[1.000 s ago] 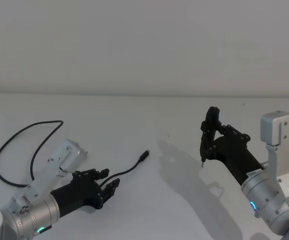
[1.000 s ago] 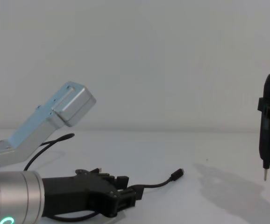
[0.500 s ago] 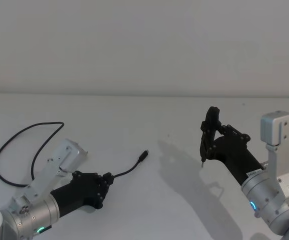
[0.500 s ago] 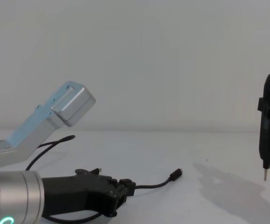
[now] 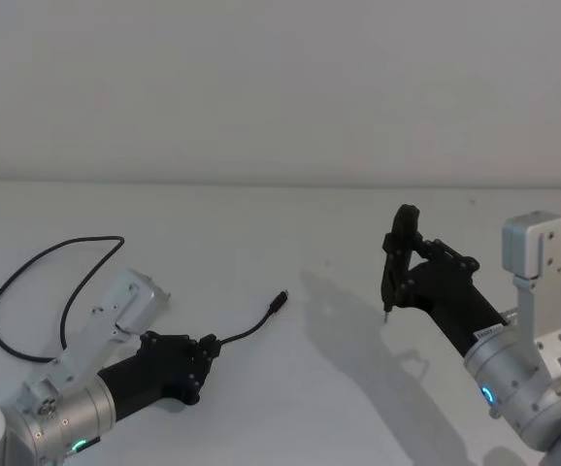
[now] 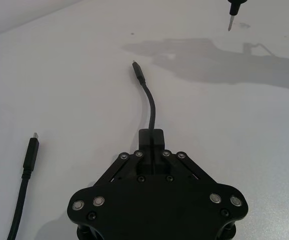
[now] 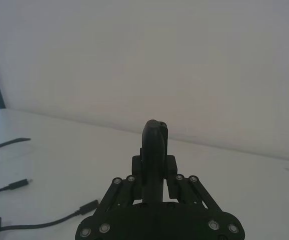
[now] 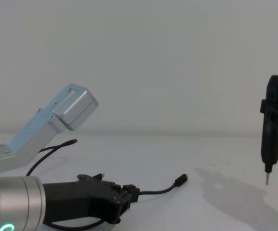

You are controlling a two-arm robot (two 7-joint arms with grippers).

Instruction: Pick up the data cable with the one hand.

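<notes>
Black data cable (image 6: pixel 154 112) lies on the worktop (image 5: pixel 310 408); my left hand (image 5: pixel 207 348) is pinched together on it, plug pointing to 1 o'clock. Grasp looks made, lifting remains, I judge. Right hand (image 5: pixel 404 282), at 3 o'clock, clamps the pen tool (image 5: pixel 394 254)

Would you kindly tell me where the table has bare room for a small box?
The table is bare along the far wall, and in the middle between the data cable and the pen-shaped tool held by the right gripper. The left side is crowded: the cable loops there, and the left gripper is shut on it.
</notes>
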